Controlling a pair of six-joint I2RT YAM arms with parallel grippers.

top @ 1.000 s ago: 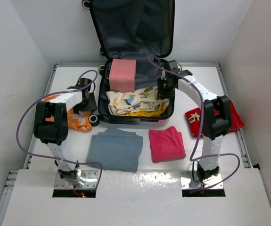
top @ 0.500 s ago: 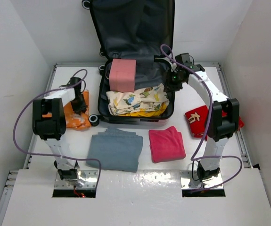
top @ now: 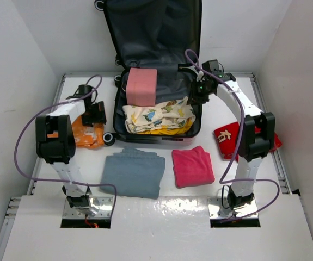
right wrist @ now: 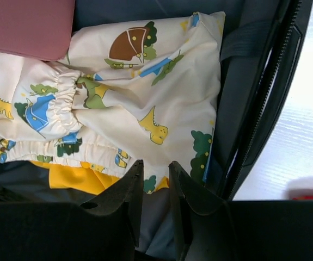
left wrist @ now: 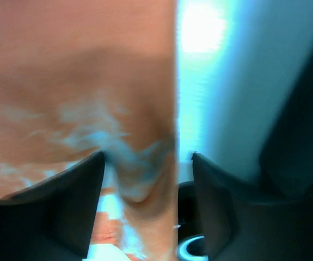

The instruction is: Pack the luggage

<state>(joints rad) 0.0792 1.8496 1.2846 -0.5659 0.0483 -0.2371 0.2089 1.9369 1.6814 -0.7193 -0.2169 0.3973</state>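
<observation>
The luggage stands open at the upper middle of the top view. Its lid, lined with dark grey fabric, is upright against the back wall, and its lower half lies flat on the white table. Inside the lower half a pink block sits at the upper left. Just below it lies a crumpled cream cloth with dinosaur print, and a yellow cloth shows under its lower edge.

The right gripper hangs over the right side of the luggage. In the right wrist view its fingers stand only a little apart with nothing between them, so this hand grasps nothing. The tips are above the lower edge of the dinosaur cloth; whether they touch it I cannot tell.

The left gripper is at the left of the luggage, over an orange cloth that lies on the table. The left wrist view is very blurred. There the fingers are parted, and a fold of the orange cloth fills most of the gap without being squeezed, so the hand is released.

Below the luggage, in the lower middle of the top view, a folded grey cloth and a folded pink-red towel lie side by side, a little apart. At the right a red item with a white mark is partly hidden behind the right arm.
</observation>
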